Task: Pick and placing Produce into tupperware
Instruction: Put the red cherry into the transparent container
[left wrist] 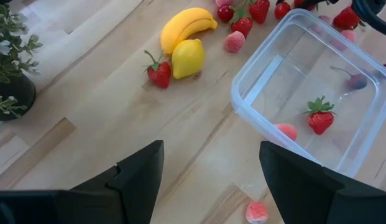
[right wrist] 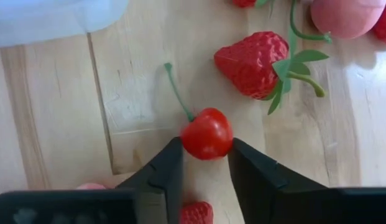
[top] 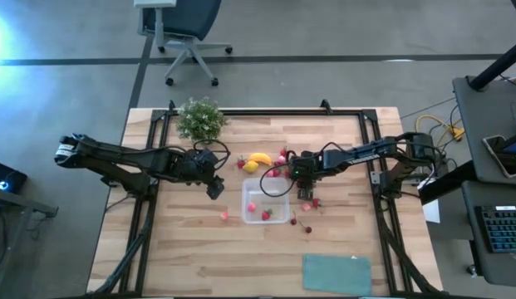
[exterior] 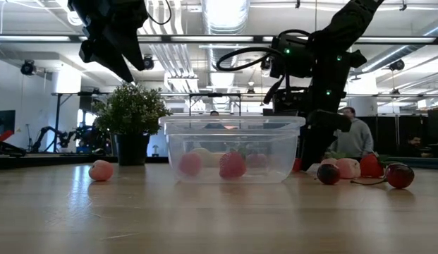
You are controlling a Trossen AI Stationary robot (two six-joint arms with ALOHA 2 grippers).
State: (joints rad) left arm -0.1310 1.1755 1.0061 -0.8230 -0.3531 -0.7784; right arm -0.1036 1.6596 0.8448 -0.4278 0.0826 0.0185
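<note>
Right hand pinches a red cherry on the table just beside the clear tupperware, so the grasp step looks done and the next move calls for lifting it over the rim, while the left hand waits open nearby.

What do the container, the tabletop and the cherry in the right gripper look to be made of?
Container: clear, slightly frosted plastic; the fruit inside shows through its walls.
Tabletop: pale wood planks, matte, with visible grain and seams.
Cherry: probably moulded plastic, glossy red with a highlight and a thin green stem; right gripper is shut on it.
</note>
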